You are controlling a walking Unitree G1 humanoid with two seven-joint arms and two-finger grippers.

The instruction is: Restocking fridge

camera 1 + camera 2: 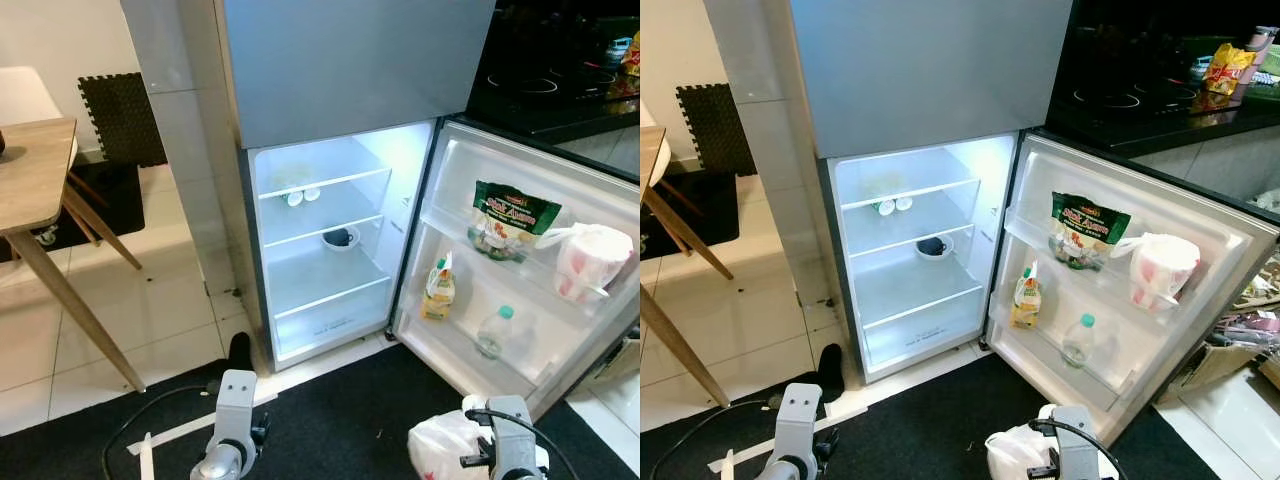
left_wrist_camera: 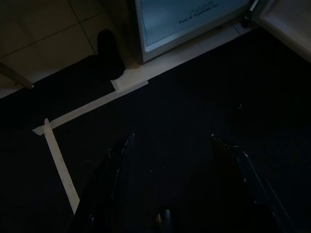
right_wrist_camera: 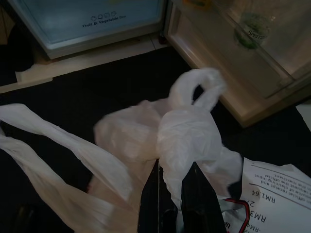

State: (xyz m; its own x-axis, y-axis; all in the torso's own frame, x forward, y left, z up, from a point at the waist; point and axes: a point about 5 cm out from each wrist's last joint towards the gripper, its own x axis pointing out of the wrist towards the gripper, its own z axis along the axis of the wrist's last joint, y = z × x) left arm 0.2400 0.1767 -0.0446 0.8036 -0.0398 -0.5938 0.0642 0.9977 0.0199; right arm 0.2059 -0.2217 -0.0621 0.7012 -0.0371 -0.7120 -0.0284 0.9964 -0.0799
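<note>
Right pincer clamps a white plastic bag; left pincer hangs spread before the open fridge.

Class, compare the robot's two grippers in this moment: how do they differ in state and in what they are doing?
The right gripper has its fingers pinched shut on a white plastic bag; the left gripper is open and holds nothing. The right gripper hangs near the open fridge door; the left gripper hangs over the dark mat with white tape. Both hang low before the fridge.
</note>
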